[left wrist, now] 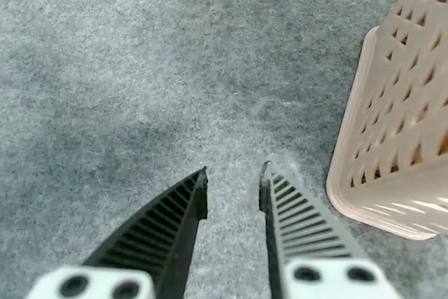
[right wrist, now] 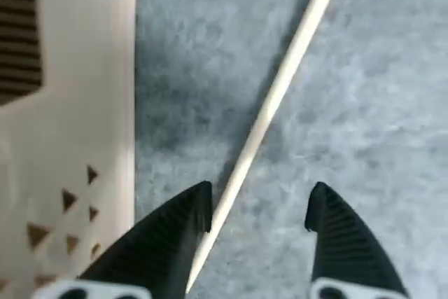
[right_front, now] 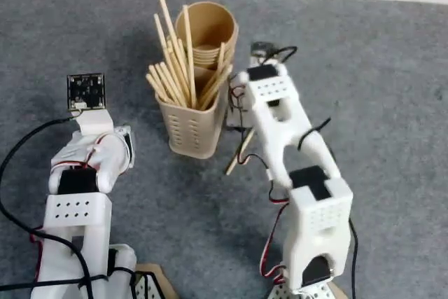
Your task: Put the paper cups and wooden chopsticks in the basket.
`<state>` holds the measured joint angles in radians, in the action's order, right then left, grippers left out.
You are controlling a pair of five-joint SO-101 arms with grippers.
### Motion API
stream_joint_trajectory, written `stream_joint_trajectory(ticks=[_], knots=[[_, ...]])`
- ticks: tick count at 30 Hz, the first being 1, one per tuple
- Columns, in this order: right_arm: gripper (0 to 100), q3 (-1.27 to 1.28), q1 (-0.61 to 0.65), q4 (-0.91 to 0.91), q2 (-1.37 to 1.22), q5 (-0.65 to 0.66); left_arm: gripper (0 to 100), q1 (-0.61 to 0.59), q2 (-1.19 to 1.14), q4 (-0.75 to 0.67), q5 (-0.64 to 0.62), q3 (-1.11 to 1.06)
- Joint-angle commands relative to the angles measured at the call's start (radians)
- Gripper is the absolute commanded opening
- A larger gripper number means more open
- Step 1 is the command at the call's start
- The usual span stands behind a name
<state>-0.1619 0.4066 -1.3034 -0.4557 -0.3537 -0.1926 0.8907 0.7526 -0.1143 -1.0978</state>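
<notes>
High view: basket (right_front: 190,131) at upper centre holds cups (right_front: 207,29) and chopsticks (right_front: 170,68), open carpet (right_front: 392,89) around. Loose chopstick (right_front: 238,153) lies beside its right wall, between the wide-spread right gripper (right wrist: 260,201). Left gripper (left wrist: 234,173) is narrowly parted and empty.

No lettering, number, label or sign can be read anywhere. The basket (right_front: 192,131) shows only its punched pattern of holes, and the paper cups (right_front: 208,29) and wooden chopsticks (right_front: 170,68) are plain. The small dark circuit board (right_front: 85,92) on one arm's wrist bears pale specks too small to make out as print.
</notes>
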Motion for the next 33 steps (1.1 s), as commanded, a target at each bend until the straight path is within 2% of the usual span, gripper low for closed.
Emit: stream_joint_trajectory(ticks=[1,7,9,12,14,22,28,33], knots=[[22.8,0.005,0.002,0.033,-0.013,0.006,15,-0.010,0.016,-0.017,-0.006,0.004],[21.1,0.005,-0.005,0.051,-0.062,0.012,15,-0.010,0.016,-0.017,-0.006,0.004],[14.9,0.004,-0.005,0.048,-0.084,0.012,15,-0.010,0.016,-0.017,-0.006,0.004],[0.0,0.001,-0.005,0.045,-0.104,0.014,15,-0.010,0.016,-0.017,-0.006,0.004],[2.6,0.005,-0.005,0.044,-0.104,0.014,15,-0.010,0.016,-0.017,-0.006,0.004],[0.4,0.004,-0.005,-0.044,-0.054,0.009,15,-0.010,0.016,-0.017,-0.006,0.004],[0.4,0.021,-0.042,-0.038,0.108,0.008,15,-0.004,0.016,-0.017,-0.006,0.002],[0.5,0.150,-0.050,0.024,0.312,0.008,15,-0.004,0.016,-0.017,-0.006,0.002]])
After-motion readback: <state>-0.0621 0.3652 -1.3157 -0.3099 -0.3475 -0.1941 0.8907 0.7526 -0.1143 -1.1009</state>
